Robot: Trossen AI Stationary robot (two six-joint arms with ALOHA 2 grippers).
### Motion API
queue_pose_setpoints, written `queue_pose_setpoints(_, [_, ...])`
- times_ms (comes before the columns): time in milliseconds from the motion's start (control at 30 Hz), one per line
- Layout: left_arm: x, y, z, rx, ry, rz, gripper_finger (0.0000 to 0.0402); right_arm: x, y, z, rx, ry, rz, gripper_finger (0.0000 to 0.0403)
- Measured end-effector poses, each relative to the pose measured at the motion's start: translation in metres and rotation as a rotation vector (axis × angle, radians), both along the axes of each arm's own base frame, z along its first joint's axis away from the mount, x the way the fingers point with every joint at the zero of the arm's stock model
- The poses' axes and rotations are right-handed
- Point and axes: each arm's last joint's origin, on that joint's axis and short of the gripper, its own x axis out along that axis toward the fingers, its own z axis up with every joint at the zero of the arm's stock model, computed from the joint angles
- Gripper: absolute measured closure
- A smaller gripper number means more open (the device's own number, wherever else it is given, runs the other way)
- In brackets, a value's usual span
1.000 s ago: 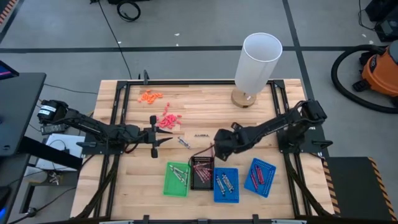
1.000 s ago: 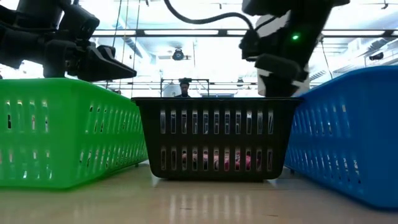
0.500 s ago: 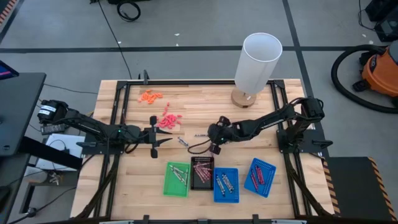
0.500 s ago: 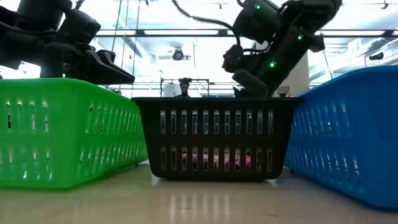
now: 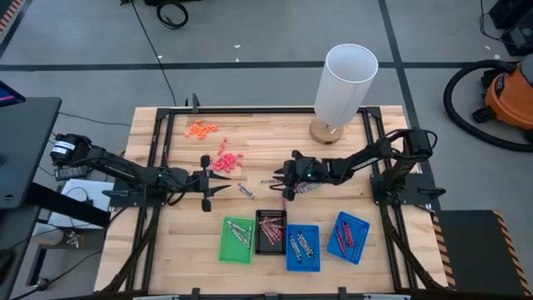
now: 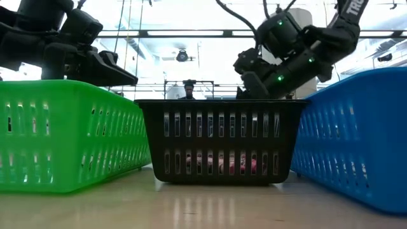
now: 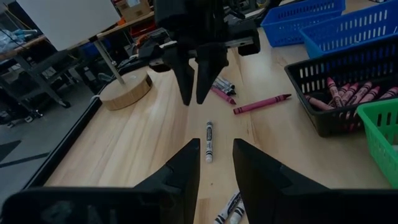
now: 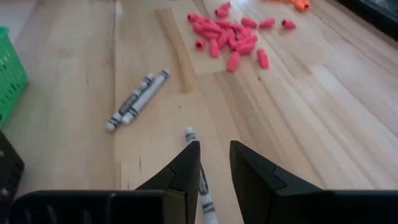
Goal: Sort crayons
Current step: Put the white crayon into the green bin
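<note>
Grey-silver paper wrapped the lone crayon [image 7: 208, 142] that lay flat on the bench [image 5: 250, 133] directly under the right pincer [image 5: 286, 173], its thin stick showing between that pincer's two dark fingers, which stood slightly parted and gripped nothing. Two more grey crayons [image 8: 137, 98] lay side by side just ahead of that pincer, toward the left pincer [image 5: 218, 187], which hovered with its jaws also a little apart and empty. A pinkish-red crayon [image 7: 261, 103] rested beside the right pincer, near the black slotted basket [image 5: 270, 232] holding maroon sticks. Beyond the pair, coral-pink bits [image 8: 230, 34] sat in a loose heap. The bench was pale planked wood with visible grain. Green [image 5: 236, 240] and blue [image 5: 302, 247] plastic baskets, ribbed with slots, flanked the black one. A white cylinder lamp [image 5: 343, 83] on a round wooden base stood behind the right pincer; grey floor surrounded the bench.
</note>
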Motion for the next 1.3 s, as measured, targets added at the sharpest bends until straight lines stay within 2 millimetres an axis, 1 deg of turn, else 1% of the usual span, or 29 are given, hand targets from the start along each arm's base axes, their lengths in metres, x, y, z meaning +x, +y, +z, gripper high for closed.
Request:
queue_pose_setpoints(100, [0.0, 0.0, 0.0, 0.0, -0.002, 0.0, 0.0297, 0.004, -0.002, -0.008, -0.002, -0.024, 0.017, 0.0307])
queue_pose_setpoints(267, [0.0, 0.0, 0.0, 0.0, -0.001, 0.0, 0.0297, 0.02, -0.003, -0.029, -0.013, -0.032, 0.039, 0.0307])
queue_pose_setpoints(400, [0.0, 0.0, 0.0, 0.0, 0.001, 0.0, 0.0297, 0.027, -0.004, -0.039, -0.005, -0.068, 0.063, 0.0307])
queue_pose_setpoints(700, [0.0, 0.0, 0.0, 0.001, 0.005, 0.0, 0.0297, 0.028, -0.008, -0.06, 0.009, -0.047, 0.057, 0.0307])
queue_pose_setpoints(900, [0.0, 0.0, 0.0, 0.005, 0.006, -0.001, 0.0297, 0.027, -0.009, -0.063, 0.032, -0.024, 0.045, 0.0316])
queue_pose_setpoints(1167, [0.0, 0.0, 0.0, 0.004, 0.006, -0.001, 0.0297, 0.026, -0.009, -0.064, 0.036, -0.013, 0.036, 0.0373])
queue_pose_setpoints(1300, [0.0, 0.0, 0.0, 0.004, 0.006, -0.001, 0.0297, 0.026, -0.009, -0.064, 0.036, -0.011, 0.036, 0.0374])
